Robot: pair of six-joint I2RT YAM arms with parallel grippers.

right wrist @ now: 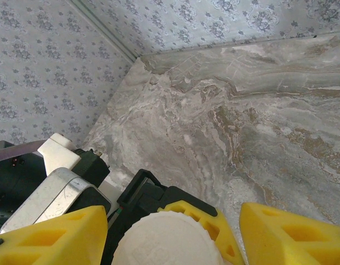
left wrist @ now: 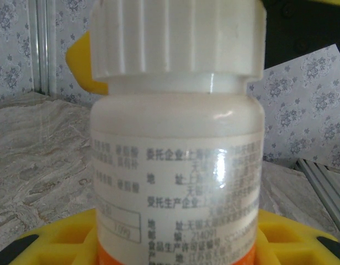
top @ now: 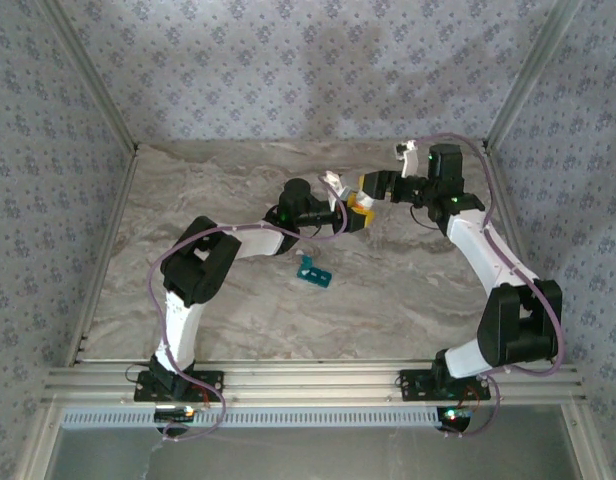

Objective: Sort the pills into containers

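Observation:
A white bottle (left wrist: 175,138) with an orange band and a ribbed white cap (right wrist: 167,240) is held upright above the table, my left gripper (left wrist: 175,251) shut on its lower body with yellow fingers (left wrist: 54,243) on both sides. My right gripper (right wrist: 170,237) reaches in from the right over the cap. Its yellow fingers (right wrist: 291,232) stand on either side of the cap, with a gap on the right side. The two grippers meet at mid-table (top: 360,200). The teal containers (top: 314,270) lie on the table, in front of the left gripper. No pills are in view.
The marble-patterned table (top: 238,300) is walled by patterned panels at the back and sides. An aluminium rail (top: 308,385) runs along the near edge by the arm bases. Open tabletop lies left of and in front of the containers.

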